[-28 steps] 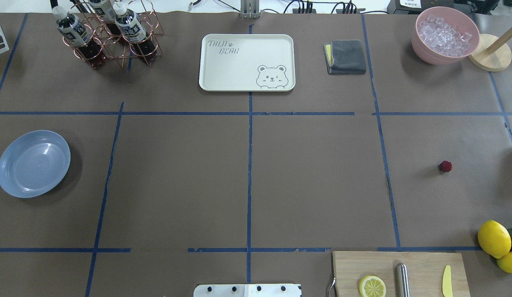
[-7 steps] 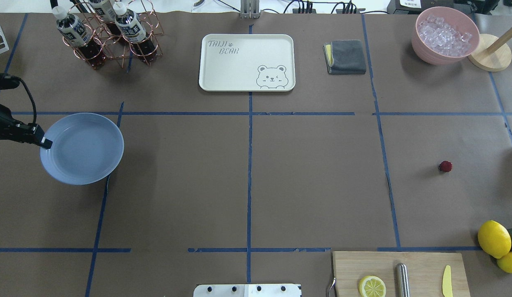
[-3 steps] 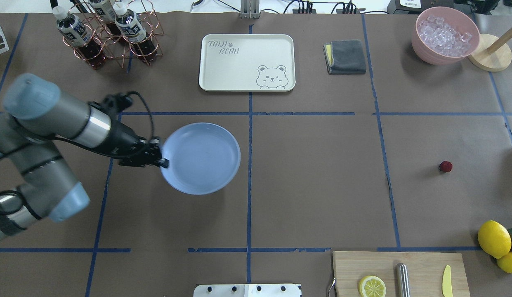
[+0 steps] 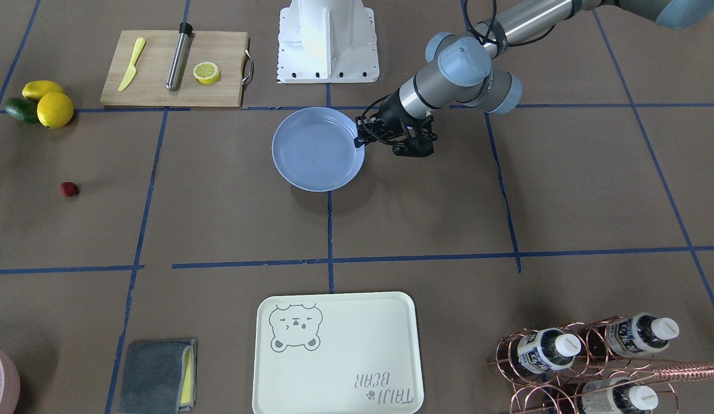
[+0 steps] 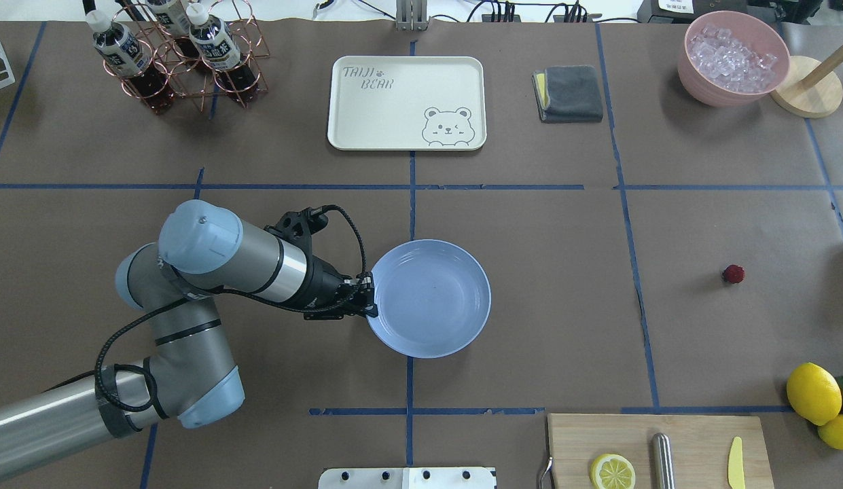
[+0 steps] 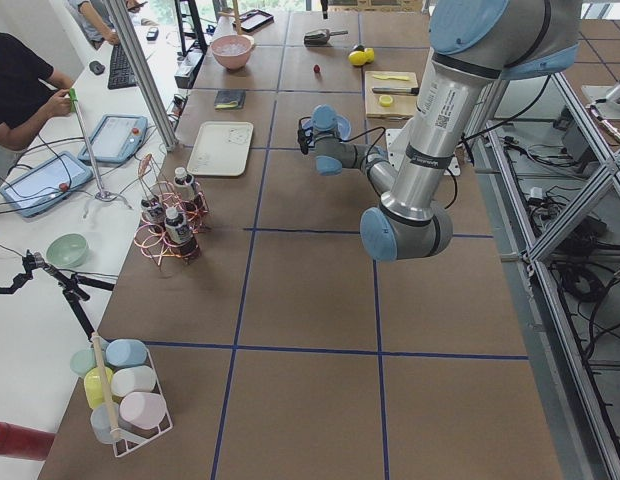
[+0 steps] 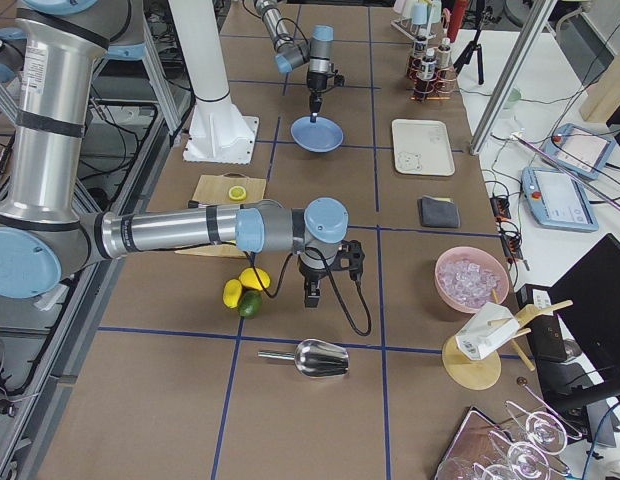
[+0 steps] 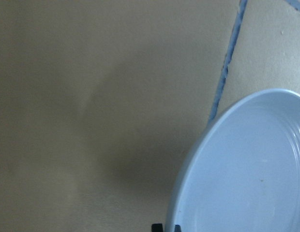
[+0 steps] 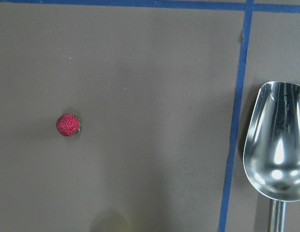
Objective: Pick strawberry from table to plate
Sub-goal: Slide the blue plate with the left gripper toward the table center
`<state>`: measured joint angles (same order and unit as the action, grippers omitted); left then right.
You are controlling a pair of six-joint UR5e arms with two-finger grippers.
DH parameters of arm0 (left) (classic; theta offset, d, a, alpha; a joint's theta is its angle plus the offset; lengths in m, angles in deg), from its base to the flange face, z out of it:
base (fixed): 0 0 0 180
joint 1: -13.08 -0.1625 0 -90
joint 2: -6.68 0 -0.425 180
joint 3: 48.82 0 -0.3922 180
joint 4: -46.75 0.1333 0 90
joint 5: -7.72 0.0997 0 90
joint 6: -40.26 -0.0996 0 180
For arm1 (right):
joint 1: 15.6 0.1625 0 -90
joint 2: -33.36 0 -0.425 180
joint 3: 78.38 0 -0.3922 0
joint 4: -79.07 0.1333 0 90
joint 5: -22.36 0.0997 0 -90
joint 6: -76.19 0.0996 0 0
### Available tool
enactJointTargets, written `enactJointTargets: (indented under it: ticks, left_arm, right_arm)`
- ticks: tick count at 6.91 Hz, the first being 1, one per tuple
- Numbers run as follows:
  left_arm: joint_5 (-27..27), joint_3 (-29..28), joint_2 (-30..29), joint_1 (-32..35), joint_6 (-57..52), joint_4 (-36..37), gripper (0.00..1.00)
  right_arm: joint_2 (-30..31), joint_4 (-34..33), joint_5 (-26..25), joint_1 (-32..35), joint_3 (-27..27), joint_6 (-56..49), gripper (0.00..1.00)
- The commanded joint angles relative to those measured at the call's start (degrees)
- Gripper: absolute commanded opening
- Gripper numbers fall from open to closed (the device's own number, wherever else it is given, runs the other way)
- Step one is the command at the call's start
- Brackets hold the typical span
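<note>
The left tool (image 5: 368,307) is clenched on the near-left rim of the light blue plate (image 5: 438,302), which sits just below the centre of the overhead view, over the middle blue tape line of the brown paper-covered surface (image 5: 543,339). The left wrist view shows the plate's rim and bare glossy bowl filling the lower right of its frame, with a shadow on the paper beside it. The strawberry (image 5: 733,274) lies alone on the surface at the right of the overhead view, well apart from the plate. In the front-facing view it is at the left edge, below the lemons (image 4: 48,102). The right wrist view looks straight down on the strawberry at the left of its frame, with a steel scoop (image 9: 277,154) at the lower right, past a blue tape line. The right tool (image 7: 311,298) shows only in the exterior right view, pointing down at the surface beside the lemons, and it is released. At the top centre of the overhead view lies a cream tray (image 5: 394,119) printed "TAIJI BEAR" with a winking bear face. The bottles (image 5: 122,47) in the copper wire rack at the upper left carry labels too small to read.
</note>
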<state>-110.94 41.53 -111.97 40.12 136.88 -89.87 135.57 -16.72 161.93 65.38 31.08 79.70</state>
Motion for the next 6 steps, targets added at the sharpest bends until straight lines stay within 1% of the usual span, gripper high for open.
enactJointTargets:
  ticks: [1, 2, 6]
  left_arm:
    - [4.3, -1.0, 0.0, -0.7, 0.3, 0.0, 0.00]
    - [6.3, -1.1, 0.2, -0.5, 0.2, 0.0, 0.00]
    - [6.3, -1.2, 1.7, -0.8, 0.1, 0.0, 0.00]
  right_arm:
    - [0.0, 0.1, 0.1, 0.0, 0.1, 0.1, 1.00]
    - [0.0, 0.1, 0.1, 0.0, 0.1, 0.1, 1.00]
    - [-0.1, 0.1, 0.1, 0.0, 0.3, 0.1, 1.00]
